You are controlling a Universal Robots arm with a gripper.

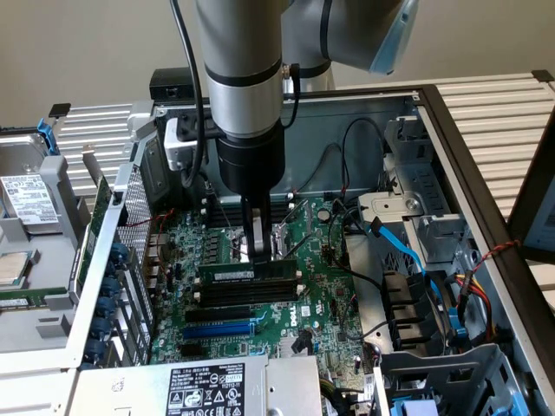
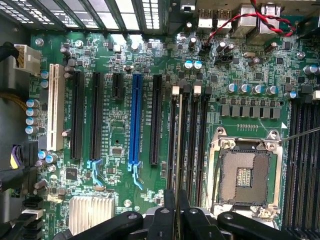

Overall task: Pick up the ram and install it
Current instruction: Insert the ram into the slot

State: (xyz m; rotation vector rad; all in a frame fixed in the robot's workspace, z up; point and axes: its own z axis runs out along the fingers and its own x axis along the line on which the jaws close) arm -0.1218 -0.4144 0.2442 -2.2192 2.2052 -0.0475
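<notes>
The open computer case [image 1: 451, 121] lies on its side, the motherboard [image 1: 321, 295] facing up, and the Universal Robots arm [image 1: 247, 69] hangs straight down into it. On the board, the bare CPU socket [image 2: 245, 175] sits off to one side of the fingers. The blue slot [image 2: 135, 120] and its black neighbours are off to the other side.

Directly beneath the fingers runs the bank of memory slots [image 2: 192, 140]. The ram [image 1: 247, 271] stands on edge along the slot at the bank's edge, its white label facing outward. From the wrist it shows as a thin line [image 2: 178, 145] leading away from the fingertips.

The fingers [image 1: 253, 227] are pinched narrow on the stick's top edge, near its middle, with one pad [image 2: 169, 212] on each face.

To my eye the pick-up is done and this is the install step, with the stick lined up over its slot. I cannot tell whether it is touching the slot or pressed home. Seating it calls for a square, even downward press along the slot line, with no tilt at either end.
</notes>
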